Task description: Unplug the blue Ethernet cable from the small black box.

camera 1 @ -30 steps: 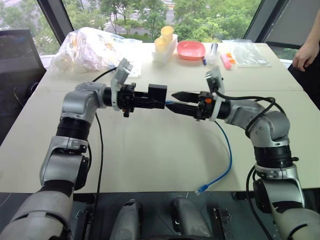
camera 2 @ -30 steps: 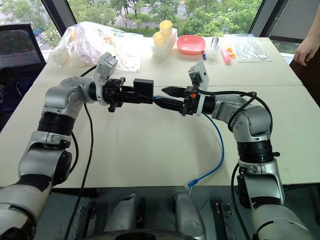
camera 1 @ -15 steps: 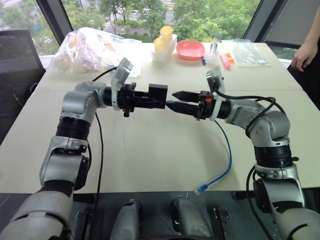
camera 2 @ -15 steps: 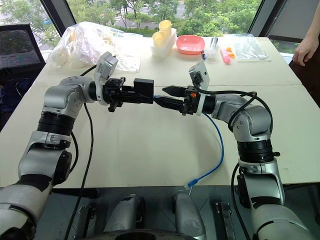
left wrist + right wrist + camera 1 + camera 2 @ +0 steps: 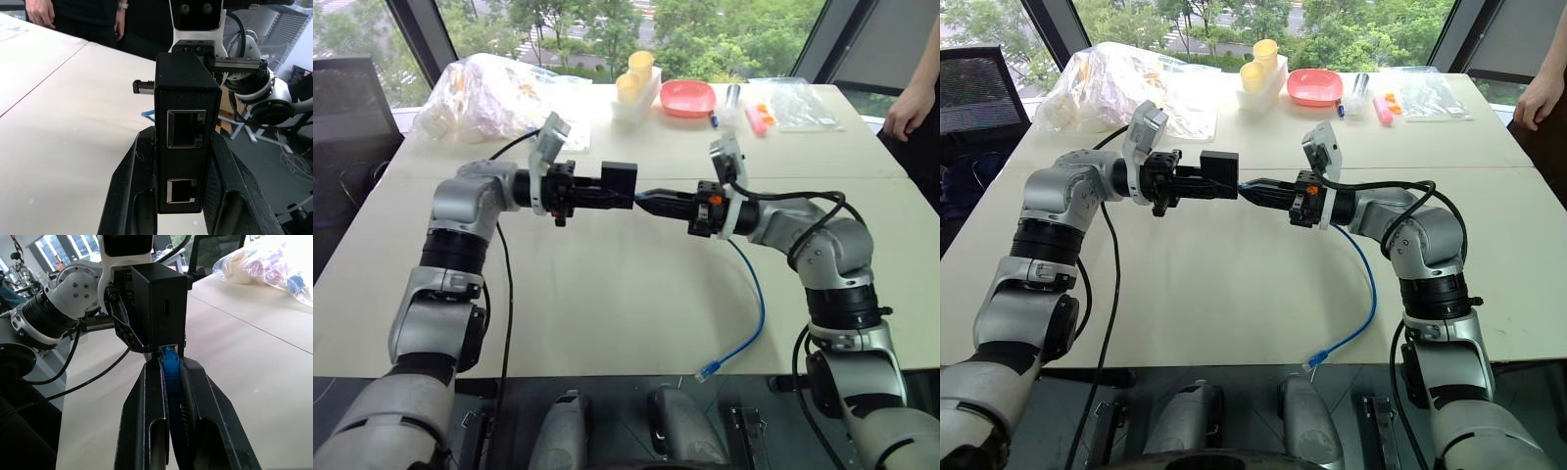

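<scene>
We hold the small black box (image 5: 619, 182) above the table (image 5: 607, 294), our left gripper (image 5: 592, 195) with jaws clamped on it. Our right gripper (image 5: 168, 382) has jaws closed on the blue Ethernet cable (image 5: 170, 374) at its plug. If the latch stays engaged, pulling may drag the box loose or strain the cord.

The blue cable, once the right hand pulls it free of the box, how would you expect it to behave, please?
The blue cable will probably be floppy: it sags in a loose curve from the right hand to the table. It looks thin, so likely light, and its free end at the table edge may drag or swing. The black box appears rigid and should stay put in the left hand.
</scene>
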Robot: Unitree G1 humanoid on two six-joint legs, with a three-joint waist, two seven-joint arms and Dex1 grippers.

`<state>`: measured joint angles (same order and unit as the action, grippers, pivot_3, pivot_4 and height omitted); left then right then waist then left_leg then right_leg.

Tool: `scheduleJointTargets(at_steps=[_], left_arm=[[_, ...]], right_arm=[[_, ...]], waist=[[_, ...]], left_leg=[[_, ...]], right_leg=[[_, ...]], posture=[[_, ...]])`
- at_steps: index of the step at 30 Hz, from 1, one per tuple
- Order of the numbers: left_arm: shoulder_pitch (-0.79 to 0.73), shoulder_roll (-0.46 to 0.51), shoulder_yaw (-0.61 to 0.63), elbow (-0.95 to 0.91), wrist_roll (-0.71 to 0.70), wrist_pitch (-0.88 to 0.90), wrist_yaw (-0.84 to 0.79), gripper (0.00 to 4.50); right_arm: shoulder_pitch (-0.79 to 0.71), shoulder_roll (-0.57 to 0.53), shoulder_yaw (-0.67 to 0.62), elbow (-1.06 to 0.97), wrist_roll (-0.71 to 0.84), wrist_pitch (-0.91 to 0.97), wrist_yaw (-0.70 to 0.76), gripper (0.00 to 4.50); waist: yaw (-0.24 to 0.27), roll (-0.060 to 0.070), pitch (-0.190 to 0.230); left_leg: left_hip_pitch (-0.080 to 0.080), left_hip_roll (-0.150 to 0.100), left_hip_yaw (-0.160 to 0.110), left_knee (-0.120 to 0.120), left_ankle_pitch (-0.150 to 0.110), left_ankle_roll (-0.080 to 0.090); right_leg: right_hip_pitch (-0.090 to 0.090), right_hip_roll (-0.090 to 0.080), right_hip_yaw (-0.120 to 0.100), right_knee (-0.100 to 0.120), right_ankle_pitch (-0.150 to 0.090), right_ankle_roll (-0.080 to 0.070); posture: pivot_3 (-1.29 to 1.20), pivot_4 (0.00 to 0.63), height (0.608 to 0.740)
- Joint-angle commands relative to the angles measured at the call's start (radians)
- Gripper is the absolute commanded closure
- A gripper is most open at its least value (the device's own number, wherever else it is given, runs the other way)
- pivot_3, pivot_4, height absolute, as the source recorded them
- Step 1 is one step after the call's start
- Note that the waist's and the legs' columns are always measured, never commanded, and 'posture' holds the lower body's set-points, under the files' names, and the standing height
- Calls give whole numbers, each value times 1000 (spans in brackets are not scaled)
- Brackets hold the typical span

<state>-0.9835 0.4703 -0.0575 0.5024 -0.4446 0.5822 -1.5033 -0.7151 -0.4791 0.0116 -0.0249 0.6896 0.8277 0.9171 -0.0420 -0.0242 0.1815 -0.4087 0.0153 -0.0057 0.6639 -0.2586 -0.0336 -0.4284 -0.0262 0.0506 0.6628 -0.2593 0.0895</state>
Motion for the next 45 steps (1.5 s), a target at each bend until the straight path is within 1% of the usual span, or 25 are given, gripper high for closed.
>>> scheduleJointTargets(at_steps=[1, 8, 12, 14, 16, 18, 20, 22, 25, 26, 27, 28, 31, 32, 33, 35, 36, 39, 41, 42, 45], left_arm=[[-21, 51, 20, -29, -19, 3, -48, 3975], [-23, 150, 42, 12, -15, 4, -66, 3975], [-14, 151, 44, 2, -11, 3, -57, 3975], [16, 114, 32, -29, 9, -33, -6, 3975], [51, 40, 30, -40, 44, -118, 103, 3975], [96, -27, 14, -39, 97, -226, 199, 3975], [156, -75, -15, -44, 143, -307, 248, 3975], [213, -123, -19, -37, 160, -361, 304, 3975], [268, -182, 5, -23, 167, -413, 404, 3975], [279, -193, 9, -16, 180, -444, 440, 3975], [287, -199, 16, -7, 193, -476, 479, 3975], [290, -205, 26, 6, 205, -508, 523, 3975], [291, -215, 66, 52, 237, -597, 666, 3975], [297, -211, 67, 72, 268, -640, 718, 3975], [299, -212, 77, 100, 300, -676, 801, 3975], [312, -218, 93, 138, 307, -704, 857, 3975], [320, -220, 96, 153, 316, -714, 890, 3975], [356, -236, 90, 181, 323, -719, 921, 3975], [371, -254, 98, 182, 307, -701, 936, 2915], [374, -259, 102, 182, 306, -700, 948, 2590], [379, -268, 115, 173, 291, -682, 959, 1194]], right_arm=[[-5, -79, -81, 78, -62, -50, -35, 4460], [63, -179, -138, 83, -57, -57, -26, 4460], [80, -177, -138, 80, -82, -67, -42, 4460], [78, -150, -77, 104, -169, -104, -102, 4460], [53, -92, -12, 191, -279, -152, -210, 4460], [33, -37, 26, 263, -348, -190, -269, 4460], [38, 4, 57, 297, -387, -229, -280, 3608], [58, 38, 67, 318, -407, -266, -289, 2763], [93, 68, 41, 310, -415, -323, -313, 1214], [104, 69, 31, 296, -417, -334, -321, 724], [117, 67, 24, 278, -419, -345, -326, 136], [129, 66, 14, 260, -418, -352, -332, 16], [177, 73, -46, 177, -382, -366, -359, 16], [196, 87, -81, 139, -347, -358, -367, 16], [209, 116, -132, 98, -278, -317, -383, 16], [227, 160, -203, 29, -179, -241, -417, 16], [244, 168, -209, -6, -160, -215, -420, 16], [297, 172, -184, -84, -161, -182, -437, 16], [309, 175, -182, -99, -161, -171, -456, 0], [311, 175, -184, -102, -160, -167, -462, 0], [310, 172, -190, -104, -160, -163, -473, 0]], waist=[[0, 0, 0], [1, 0, 0], [-1, 0, 0], [-2, 0, 0], [-1, 0, -1], [1, 0, -1], [1, 0, -1], [0, 0, 0], [3, 0, 0], [5, 0, 0], [8, 0, 0], [9, 0, 0], [10, 0, 0], [9, 0, 0], [8, 0, -1], [4, 0, -1], [3, 0, -1], [5, 0, -1], [7, 0, -1], [7, 0, -1], [7, 0, -1]], left_leg=[[0, 0, 0, 0, 0, 0], [0, 0, 1, -1, 0, 1], [0, 0, 1, 0, 0, 1], [0, 0, 1, 0, 0, 1], [0, 0, 1, 0, 0, 1], [1, 0, 1, 0, 0, 1], [0, 0, 1, 1, 0, 1], [-1, 0, 1, 1, 0, 1], [-2, 1, 1, 0, 0, 1], [-2, 1, 1, 0, 0, 1], [-2, 1, 1, 0, 0, 1], [-2, 1, 1, 0, 0, 1], [0, 1, 1, 1, 0, 1], [0, 1, 1, 1, 0, 1], [0, 1, 1, 1, 0, 1], [0, 1, 0, 0, 0, 1], [1, 1, 0, 0, 0, 1], [1, 1, 0, 0, 0, 1], [1, 1, 0, 0, 0, 1], [0, 1, 0, 1, 0, 1], [1, 0, 0, 1, 0, 1]], right_leg=[[0, 0, 0, 0, 0, 0], [0, 0, 0, -1, 0, 0], [0, 0, 0, 0, 0, 0], [0, 0, 0, 0, 0, 0], [0, 0, 0, 0, 0, 0], [1, -1, 1, 0, 0, 0], [0, -1, 1, 0, 0, 0], [-1, -1, 1, 0, 0, 0], [-2, -2, 1, 0, 0, 0], [-2, -2, 1, 0, 0, 0], [-2, -2, 1, 0, 0, 0], [-2, -2, 1, 0, 0, 0], [-1, -3, 1, 0, 1, 1], [-1, -3, 1, 0, 1, 1], [-1, -2, 1, 0, 1, 1], [0, -2, 1, 1, 1, 1], [0, -2, 1, 1, 1, 1], [0, -2, 1, 1, 1, 1], [0, -2, 1, 0, 1, 1], [0, -3, 1, 0, 1, 1], [1, -2, 1, 0, 1, 1]], posture=[[0, 150, 735], [0, 150, 735], [0, 150, 735], [0, 150, 735], [0, 150, 735], [0, 150, 735], [0, 150, 735], [0, 150, 735], [0, 150, 735], [0, 150, 735], [0, 150, 735], [0, 150, 735], [0, 150, 735], [0, 150, 735], [0, 150, 735], [0, 150, 735], [0, 150, 735], [0, 150, 735], [0, 150, 735], [0, 150, 735], [0, 150, 735]])
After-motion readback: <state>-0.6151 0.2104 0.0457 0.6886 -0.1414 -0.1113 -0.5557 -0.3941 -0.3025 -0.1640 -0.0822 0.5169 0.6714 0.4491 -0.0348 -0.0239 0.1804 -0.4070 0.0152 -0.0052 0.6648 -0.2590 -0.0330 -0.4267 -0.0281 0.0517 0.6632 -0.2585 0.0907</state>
